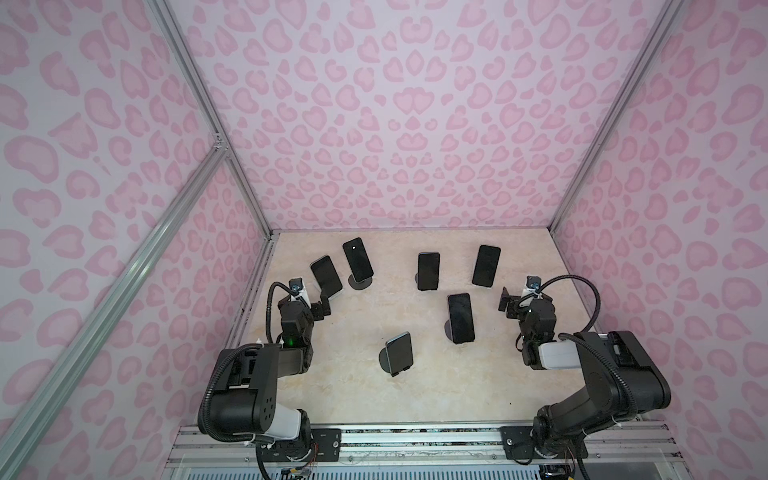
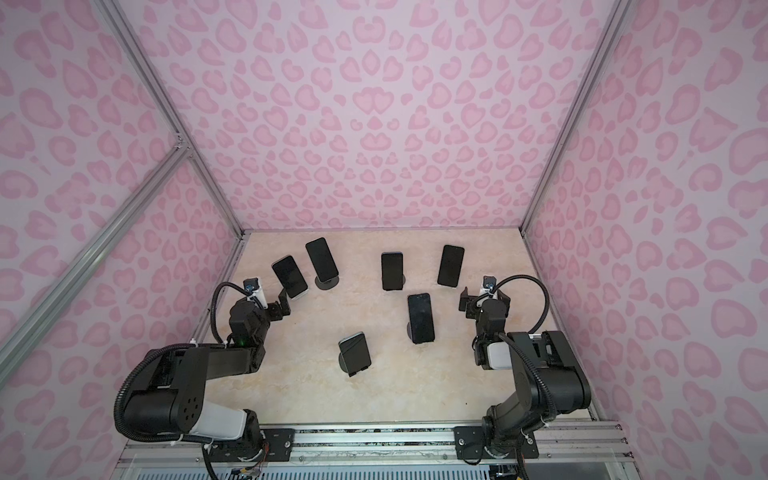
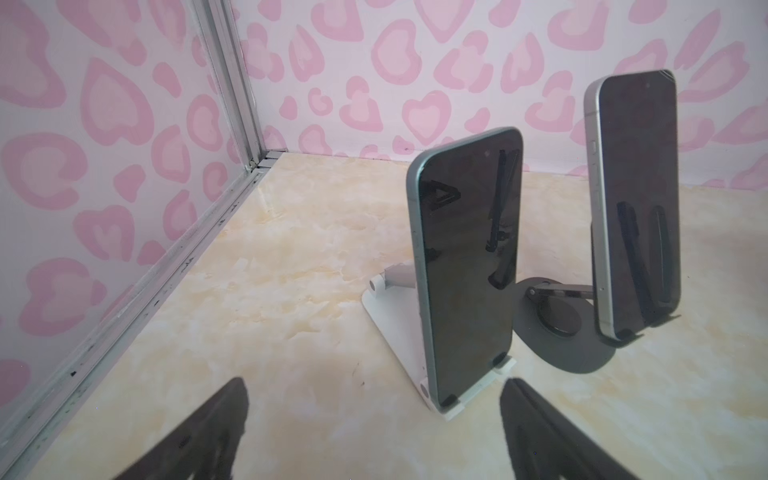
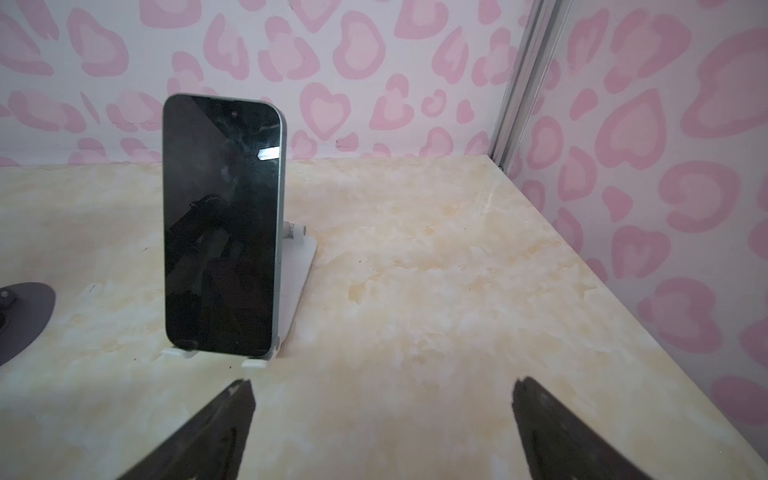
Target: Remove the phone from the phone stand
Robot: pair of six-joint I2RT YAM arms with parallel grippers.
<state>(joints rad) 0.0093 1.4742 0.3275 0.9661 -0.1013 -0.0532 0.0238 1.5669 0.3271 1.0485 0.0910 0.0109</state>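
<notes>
Several dark-screened phones stand upright on stands on the marble table in both top views. My left gripper [image 1: 324,307] [image 2: 284,305] is open just in front of the far-left phone [image 1: 326,276] [image 3: 465,270], which leans on a white folding stand [image 3: 390,332]. In the left wrist view the gripper [image 3: 374,386] holds nothing, and one fingertip [image 3: 515,390] is close to the stand's front lip. My right gripper [image 1: 524,300] [image 4: 383,384] is open and empty, a short way in front of the far-right phone [image 1: 486,265] [image 4: 220,224] on its white stand [image 4: 297,282].
Other phones on stands: back left on a dark round base [image 1: 357,258] [image 3: 561,345], back centre [image 1: 428,271], mid right [image 1: 460,318], and a shorter one near the front [image 1: 399,353]. Pink patterned walls with aluminium rails [image 3: 232,83] close in the table's sides and back.
</notes>
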